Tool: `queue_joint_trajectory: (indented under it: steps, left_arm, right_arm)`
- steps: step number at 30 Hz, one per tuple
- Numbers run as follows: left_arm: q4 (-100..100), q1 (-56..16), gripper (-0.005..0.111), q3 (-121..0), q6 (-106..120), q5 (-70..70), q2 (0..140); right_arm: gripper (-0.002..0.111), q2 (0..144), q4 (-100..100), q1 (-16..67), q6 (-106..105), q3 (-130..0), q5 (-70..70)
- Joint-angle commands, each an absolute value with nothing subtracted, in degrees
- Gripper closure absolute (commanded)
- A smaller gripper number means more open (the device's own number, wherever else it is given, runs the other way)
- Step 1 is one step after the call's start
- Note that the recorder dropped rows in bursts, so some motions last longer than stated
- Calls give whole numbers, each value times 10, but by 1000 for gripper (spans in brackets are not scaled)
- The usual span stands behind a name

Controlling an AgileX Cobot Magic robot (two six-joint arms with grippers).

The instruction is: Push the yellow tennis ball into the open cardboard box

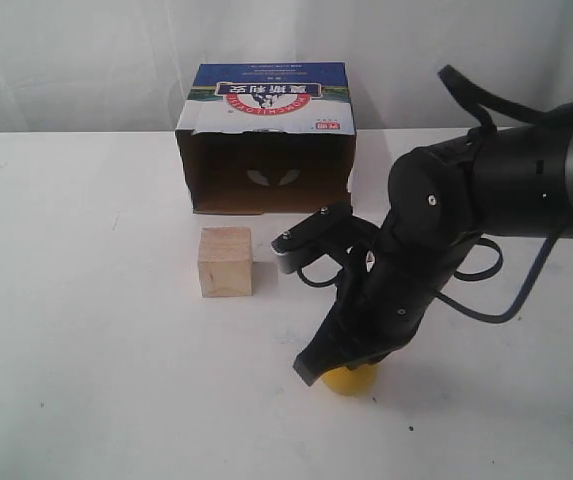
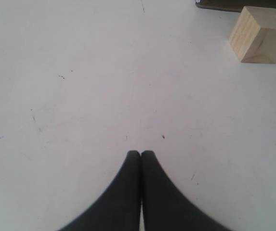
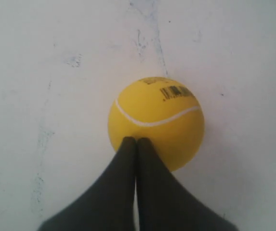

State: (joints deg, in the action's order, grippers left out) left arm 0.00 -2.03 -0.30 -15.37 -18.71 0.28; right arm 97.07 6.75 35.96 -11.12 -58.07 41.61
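Low in the middle of the outside picture, the yellow tennis ball (image 1: 351, 380) sits on the white table (image 1: 86, 380). The right gripper (image 3: 136, 142) points down at it. Its two black fingers (image 3: 123, 163) are pressed tight together, and their tips seem to touch the ball next to its white curved line. The ball has a small black barcode (image 3: 175, 91) on it. The left gripper (image 2: 140, 154) is pinched closed too, over bare table, with the wooden cube (image 2: 260, 33) well away from it. Farther back, left of the middle, the cube stands in front of the box, near it but not touching. At the back, upper middle, the open cardboard box (image 1: 266, 140) lies on its side with its dark mouth facing the front. The ball is well apart from it.
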Motion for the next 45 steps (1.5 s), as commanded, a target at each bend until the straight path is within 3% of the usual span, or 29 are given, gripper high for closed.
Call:
queue_joint_trajectory:
  steps: [1,12,20,31,45]
  left_arm:
    - [0,-24,107,0,-151,-206,0]
    - [0,-24,107,0,-151,-206,0]
    - [0,-24,107,0,-151,-206,0]
    - [0,-24,107,0,-151,-206,0]
    - [0,-24,107,0,-151,-206,0]
  right_arm:
    - [108,979,64,360,-118,-576,405]
    - [108,990,33,346,-118,-614,346]
    - [108,992,-20,336,-111,-702,395]
    - [108,981,-18,338,-103,-696,470]
    - [108,1034,-23,336,-103,-666,451]
